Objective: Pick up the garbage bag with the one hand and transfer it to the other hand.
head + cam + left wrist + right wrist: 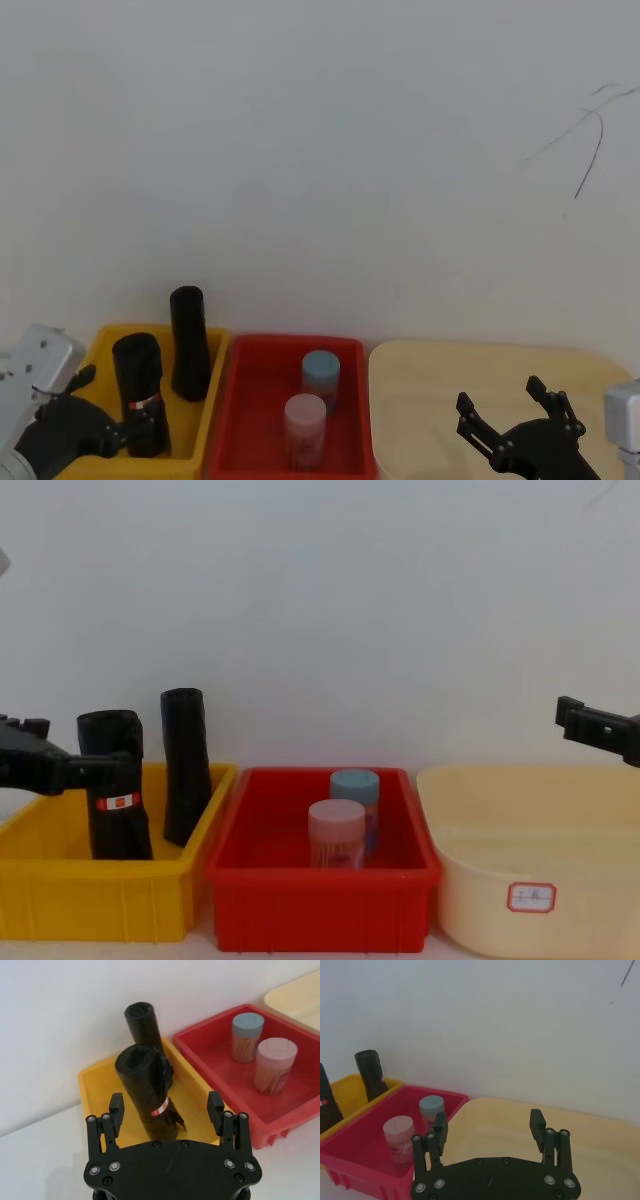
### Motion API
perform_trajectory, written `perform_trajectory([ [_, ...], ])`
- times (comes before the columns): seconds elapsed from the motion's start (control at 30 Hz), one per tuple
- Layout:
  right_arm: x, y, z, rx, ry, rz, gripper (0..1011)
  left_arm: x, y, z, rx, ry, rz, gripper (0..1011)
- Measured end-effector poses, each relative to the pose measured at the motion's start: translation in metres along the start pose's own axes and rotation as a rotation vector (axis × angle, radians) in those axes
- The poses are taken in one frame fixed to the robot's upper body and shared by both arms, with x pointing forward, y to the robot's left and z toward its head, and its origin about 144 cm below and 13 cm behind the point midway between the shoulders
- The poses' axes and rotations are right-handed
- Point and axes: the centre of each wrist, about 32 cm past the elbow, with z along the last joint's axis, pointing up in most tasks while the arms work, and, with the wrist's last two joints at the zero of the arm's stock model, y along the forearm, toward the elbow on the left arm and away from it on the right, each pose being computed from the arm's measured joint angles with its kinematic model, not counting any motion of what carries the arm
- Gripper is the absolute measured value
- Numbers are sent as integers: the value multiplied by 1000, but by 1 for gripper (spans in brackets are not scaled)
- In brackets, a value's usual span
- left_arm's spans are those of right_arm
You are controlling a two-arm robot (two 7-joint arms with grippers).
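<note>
The garbage bag (140,385) (145,1080) (113,810), a short thick black roll with a red-and-white label band, stands upright in the yellow bin (213,395) (100,900). My left gripper (112,400) (166,1101) (72,748) is open above the bag's label height. In the left wrist view the bag stands in line between the two fingers, and I cannot tell whether they touch it. My right gripper (500,392) (488,1119) hangs open and empty over the cream tub (440,375) (520,850).
A taller plain black roll (188,345) (185,765) leans in the same yellow bin, just behind the bag. The red bin (250,400) (320,905) in the middle holds a blue-lidded jar (321,375) and a pink-lidded jar (305,425). A white wall rises close behind.
</note>
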Motion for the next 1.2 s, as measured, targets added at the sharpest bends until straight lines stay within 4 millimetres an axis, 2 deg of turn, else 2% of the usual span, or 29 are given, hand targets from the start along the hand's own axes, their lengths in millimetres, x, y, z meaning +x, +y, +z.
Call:
perform_trajectory([
  [0.4, 0, 0, 0, 0, 0, 0, 1000, 15, -12, -1, 27, -9, 5, 1002],
  [1.2, 0, 0, 0, 0, 0, 0, 1000, 28, -38, 2, 27, -27, 11, 1002],
])
